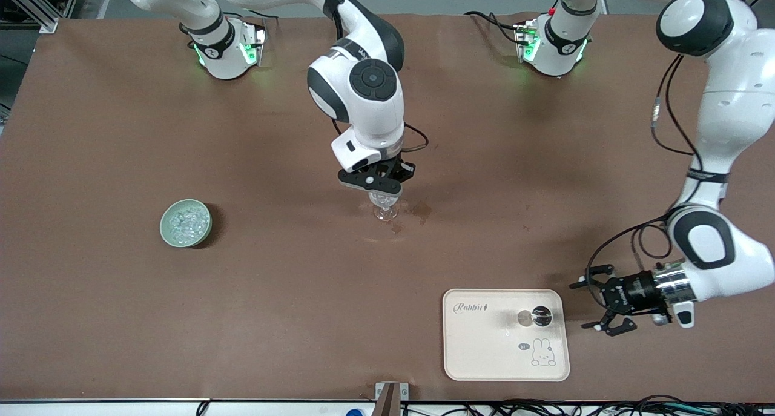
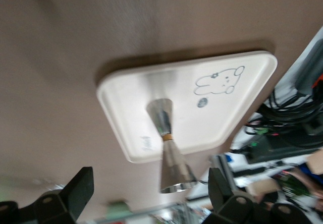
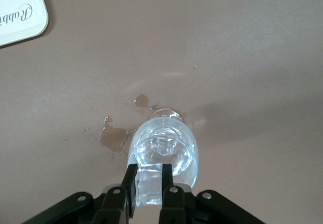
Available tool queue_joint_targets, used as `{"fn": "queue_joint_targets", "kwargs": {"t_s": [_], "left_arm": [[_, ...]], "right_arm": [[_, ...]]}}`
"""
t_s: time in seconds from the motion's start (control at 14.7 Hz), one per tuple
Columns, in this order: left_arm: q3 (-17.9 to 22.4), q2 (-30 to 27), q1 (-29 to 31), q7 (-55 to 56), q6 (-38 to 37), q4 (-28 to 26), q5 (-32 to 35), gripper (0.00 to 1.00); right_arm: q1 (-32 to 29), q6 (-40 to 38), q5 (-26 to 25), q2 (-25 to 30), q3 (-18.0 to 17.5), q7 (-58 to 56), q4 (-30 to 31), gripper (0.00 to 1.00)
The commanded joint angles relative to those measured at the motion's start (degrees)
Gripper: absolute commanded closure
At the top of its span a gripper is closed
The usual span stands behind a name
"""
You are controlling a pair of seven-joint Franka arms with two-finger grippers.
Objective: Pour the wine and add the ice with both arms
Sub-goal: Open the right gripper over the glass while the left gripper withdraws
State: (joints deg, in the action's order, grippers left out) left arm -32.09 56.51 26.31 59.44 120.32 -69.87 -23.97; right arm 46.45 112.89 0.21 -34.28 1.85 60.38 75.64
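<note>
Brown matting covers the table (image 1: 254, 319), where a cream tray (image 1: 484, 349) printed "Rabbit" with a small bunny drawing holds the upright metal jigger (image 1: 540, 316). Just beside that tray hovers the left gripper (image 1: 596, 304), fingers spread and empty. The right gripper (image 1: 380, 193) is clamped on the clear stemmed glass (image 1: 384, 209) mid-table among wet spots (image 1: 422, 211); the ice (image 1: 187, 222) sits in a pale green bowl (image 1: 164, 227) toward the right arm's end.

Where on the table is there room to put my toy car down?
Bare brown table lies between the green bowl of ice and the tray, and along the robot bases. It's crowded by the stemmed glass, under the right gripper, with wet spots beside it, and by the jigger, where the open left gripper hovers.
</note>
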Motion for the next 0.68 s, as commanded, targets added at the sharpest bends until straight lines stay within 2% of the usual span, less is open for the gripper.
{"fn": "queue_joint_targets", "kwargs": {"t_s": [0.0,0.14,0.2,0.27,0.34,0.41,0.61], "left_arm": [[-0.25,-7.28,-0.47,-1.34,-7.26,-2.02,13.72,0.0],[-3.67,-10.79,-0.38,-4.14,-11.67,-1.93,21.9,0.0],[-5.25,-13.16,-0.47,-6.68,-13.69,-1.93,26.73,0.0],[-6.92,-15.97,-0.99,-10.45,-15.98,-1.93,32.09,0.0],[-8.24,-18.17,-1.17,-13.7,-17.74,-2.02,36.58,0.0],[-9.21,-20.02,-1.26,-15.65,-19.41,-2.11,38.54,0.0],[-10.28,-25.99,-1.09,-25.12,-24.69,-2.11,38.91,0.0]], "right_arm": [[0.39,-0.74,0.58,-0.35,0.53,0.97,-0.94,0.71],[0.39,-0.92,0.58,-0.27,0.53,0.97,-0.85,0.62],[0.39,-0.92,0.58,-0.27,0.53,0.97,-0.85,0.54],[0.39,-0.92,0.58,-0.27,0.53,1.05,-0.85,0.42],[0.39,-0.92,0.5,-0.27,0.53,1.05,-0.76,0.23],[0.57,-1.0,0.5,-0.27,0.53,1.05,-0.76,0.13],[0.04,-2.67,0.41,0.35,0.61,0.53,-0.76,0.1]]}}
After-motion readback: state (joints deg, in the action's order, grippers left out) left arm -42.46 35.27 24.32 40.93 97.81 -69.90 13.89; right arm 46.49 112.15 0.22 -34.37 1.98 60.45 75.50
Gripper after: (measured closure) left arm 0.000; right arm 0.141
